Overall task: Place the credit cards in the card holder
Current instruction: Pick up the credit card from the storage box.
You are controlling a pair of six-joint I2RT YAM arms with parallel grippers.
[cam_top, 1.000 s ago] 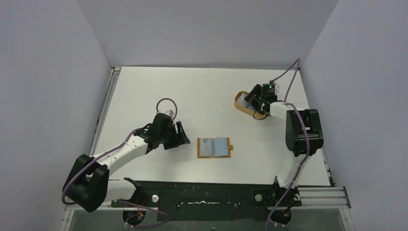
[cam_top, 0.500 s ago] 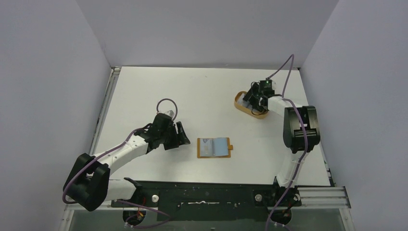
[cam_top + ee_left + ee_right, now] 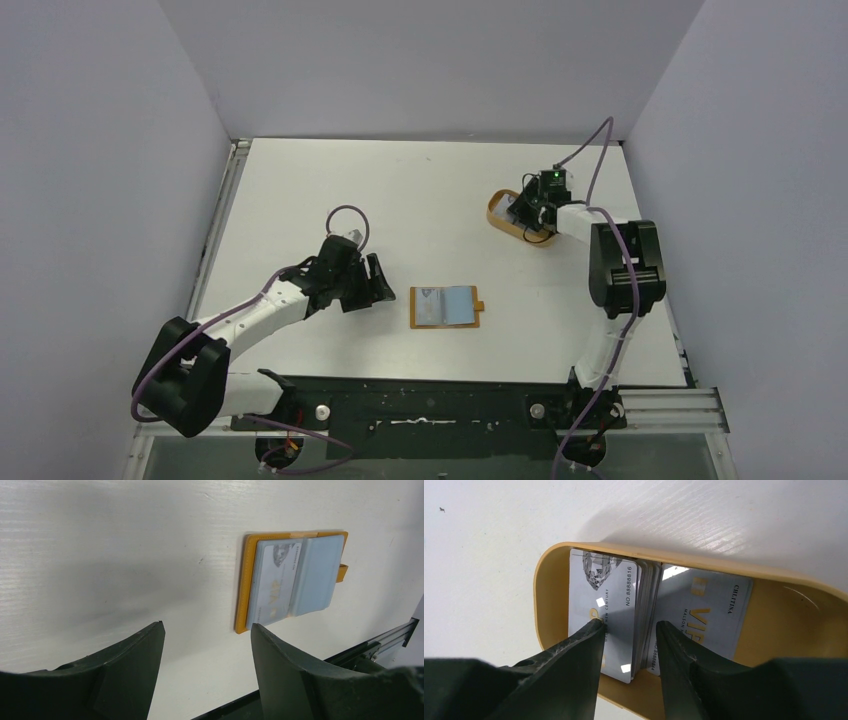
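The card holder (image 3: 445,306) lies open and flat on the table near the front centre, orange outside with a grey-blue inside. One pale card (image 3: 272,585) sits in its left half. My left gripper (image 3: 378,285) hovers open just left of it with nothing between its fingers (image 3: 207,625). My right gripper (image 3: 525,215) reaches down into the orange oval tray (image 3: 544,575) at the back right. Its jaws (image 3: 626,624) are open and straddle a leaning stack of credit cards (image 3: 606,590). Another credit card (image 3: 709,610) lies flat beside the stack.
White walls close the table on the left, back and right. A black rail runs along the near edge by the arm bases. The tray (image 3: 497,215) stands near the right wall.
My right gripper has shifted deeper into the tray and its jaws have narrowed around the card stack. The left arm and the card holder have stayed still.
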